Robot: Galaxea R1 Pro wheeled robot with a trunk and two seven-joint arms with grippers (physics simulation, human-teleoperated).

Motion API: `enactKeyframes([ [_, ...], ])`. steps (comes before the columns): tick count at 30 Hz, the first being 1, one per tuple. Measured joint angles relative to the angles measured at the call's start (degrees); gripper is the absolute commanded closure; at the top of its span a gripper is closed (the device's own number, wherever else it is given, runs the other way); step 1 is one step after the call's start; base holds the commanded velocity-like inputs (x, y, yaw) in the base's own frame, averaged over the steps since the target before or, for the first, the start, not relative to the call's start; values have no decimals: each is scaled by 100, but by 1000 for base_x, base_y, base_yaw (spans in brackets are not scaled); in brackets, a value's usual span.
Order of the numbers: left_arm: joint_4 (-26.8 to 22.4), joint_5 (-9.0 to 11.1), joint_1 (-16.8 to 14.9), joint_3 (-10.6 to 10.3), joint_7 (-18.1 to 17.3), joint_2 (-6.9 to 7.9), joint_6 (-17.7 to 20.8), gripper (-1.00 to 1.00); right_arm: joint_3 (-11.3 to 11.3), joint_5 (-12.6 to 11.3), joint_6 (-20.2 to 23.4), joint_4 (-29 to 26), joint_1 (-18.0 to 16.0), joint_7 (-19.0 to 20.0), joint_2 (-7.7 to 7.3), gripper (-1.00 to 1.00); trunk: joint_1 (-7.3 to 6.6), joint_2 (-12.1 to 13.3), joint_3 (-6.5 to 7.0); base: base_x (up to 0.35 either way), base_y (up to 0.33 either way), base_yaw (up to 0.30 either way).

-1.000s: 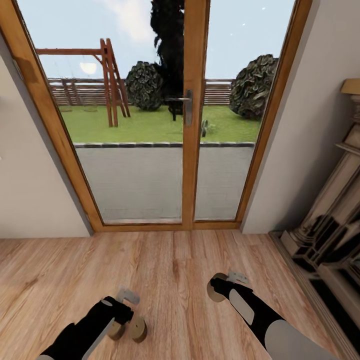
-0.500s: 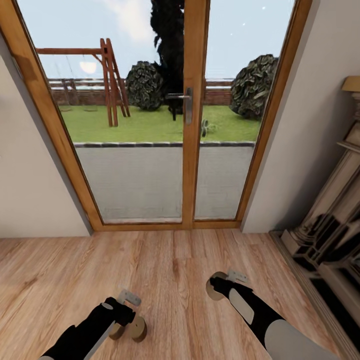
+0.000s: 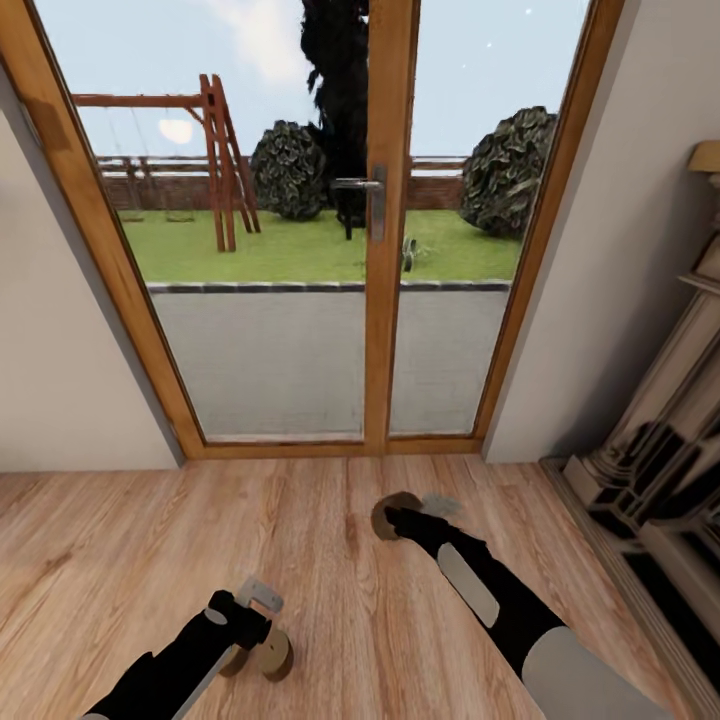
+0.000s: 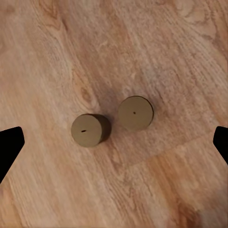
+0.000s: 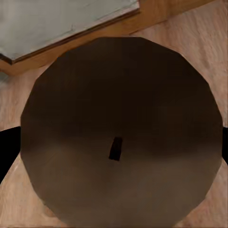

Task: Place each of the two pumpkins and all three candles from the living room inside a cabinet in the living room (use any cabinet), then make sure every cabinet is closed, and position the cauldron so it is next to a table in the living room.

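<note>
Head view has the right pincer (image 3: 388, 520) at centre frame, and it looks clamped on a brown candle (image 3: 396, 516) just short of the glass door (image 3: 390, 300). Left pincer (image 3: 250, 640) sits lower left, spread wide over two more candles (image 4: 135, 113) standing on the plank floor (image 3: 330, 600). My worry: it closes off-centre and just knocks one rolling.

Both arms reach forward and down toward the floor. The left arm is low, its gripper (image 3: 250, 640) pointing straight down with fingers spread wide, nothing between them. The right arm stretches farther forward and angles inward; its gripper (image 3: 400, 520) is clamped on a brown candle (image 5: 121, 133).
</note>
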Motion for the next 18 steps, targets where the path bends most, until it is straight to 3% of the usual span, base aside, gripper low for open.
enactKeyframes([
  [2,12,-12,0,0,-5,-1,-34,-100,-25,-49,581,-875,5,-14,-3,100,44,-80,-36,0,0,0],
  [5,17,-17,1,2,-7,-2,-47,-100,-190,-222,1155,-1764,3,-180,-5,100,110,-201,-90,0,0,0],
  [10,22,-23,1,-3,-8,-115,-50,-100,-456,-422,1675,-1912,6,-875,13,100,220,-401,-181,0,0,0],
  [18,26,-35,1,-4,-7,-192,-85,-100,-494,-461,1968,-1883,6,-1021,16,100,396,-722,-324,0,0,0],
])
